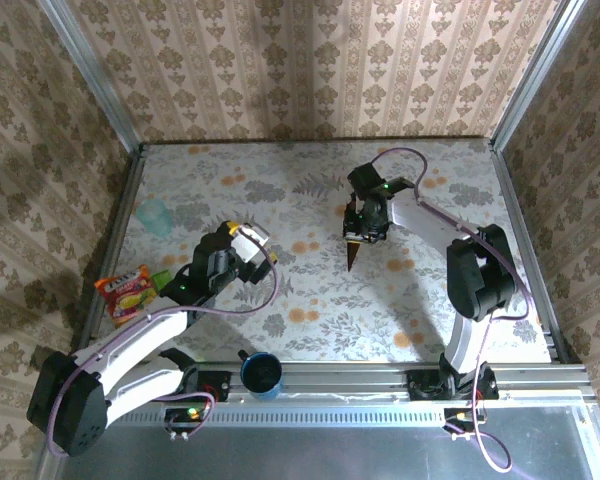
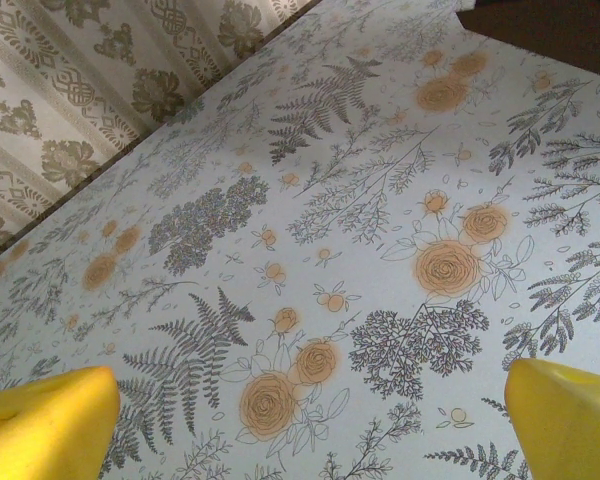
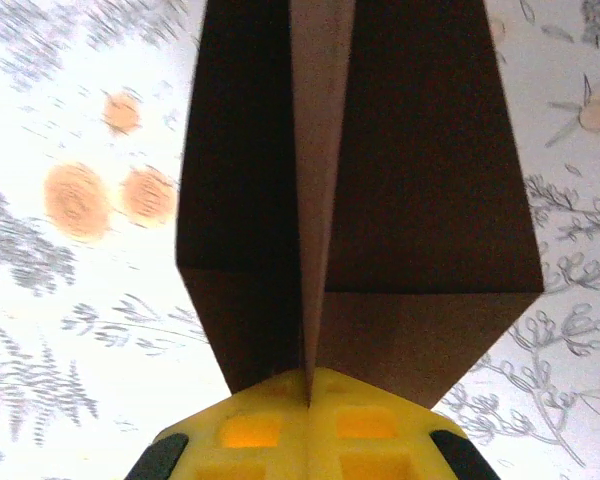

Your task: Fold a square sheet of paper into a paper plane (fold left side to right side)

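The paper plane (image 1: 352, 256) is a dark reddish-brown dart, held above the table's middle with its point toward the near edge. My right gripper (image 1: 365, 226) is shut on its centre ridge. In the right wrist view the yellow fingers (image 3: 310, 385) press together on the ridge, and the plane's wings (image 3: 430, 190) spread out to either side. My left gripper (image 1: 242, 238) is open and empty over the table left of centre; its yellow fingertips (image 2: 50, 420) stand wide apart over bare cloth. A dark corner of the plane (image 2: 550, 25) shows at the top right of the left wrist view.
A pale green cup (image 1: 155, 214) stands at the far left. An orange snack packet (image 1: 128, 292) lies at the left edge. A blue cup (image 1: 262, 373) sits on the near rail between the arm bases. The floral tablecloth (image 1: 310, 310) covers the table.
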Robot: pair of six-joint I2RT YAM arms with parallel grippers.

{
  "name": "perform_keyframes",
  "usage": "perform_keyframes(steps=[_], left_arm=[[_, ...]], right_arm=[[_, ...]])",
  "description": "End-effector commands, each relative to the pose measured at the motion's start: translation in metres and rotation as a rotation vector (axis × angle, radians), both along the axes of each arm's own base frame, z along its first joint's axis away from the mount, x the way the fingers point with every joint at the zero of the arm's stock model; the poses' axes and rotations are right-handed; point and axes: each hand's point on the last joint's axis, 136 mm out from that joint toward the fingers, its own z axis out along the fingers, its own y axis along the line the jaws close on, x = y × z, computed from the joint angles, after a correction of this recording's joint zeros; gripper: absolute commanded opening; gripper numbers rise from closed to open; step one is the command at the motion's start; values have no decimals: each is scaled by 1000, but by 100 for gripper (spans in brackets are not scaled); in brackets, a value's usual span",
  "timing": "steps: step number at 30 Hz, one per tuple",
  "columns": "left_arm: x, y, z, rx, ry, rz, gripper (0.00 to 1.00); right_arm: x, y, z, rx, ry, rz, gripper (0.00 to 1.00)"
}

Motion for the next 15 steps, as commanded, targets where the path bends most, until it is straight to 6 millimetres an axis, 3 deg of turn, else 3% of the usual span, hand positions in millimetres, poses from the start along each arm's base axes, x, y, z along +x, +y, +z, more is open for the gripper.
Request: perform_keyframes(steps=[1,15], left_arm=[[3,0,4,15,-10,-5,100],[3,-1,2,16,-5,-6,100]], right_arm=[[-16,-17,-17,-132,86,26,5],[-12,-4,-51,-147,116,31,8]])
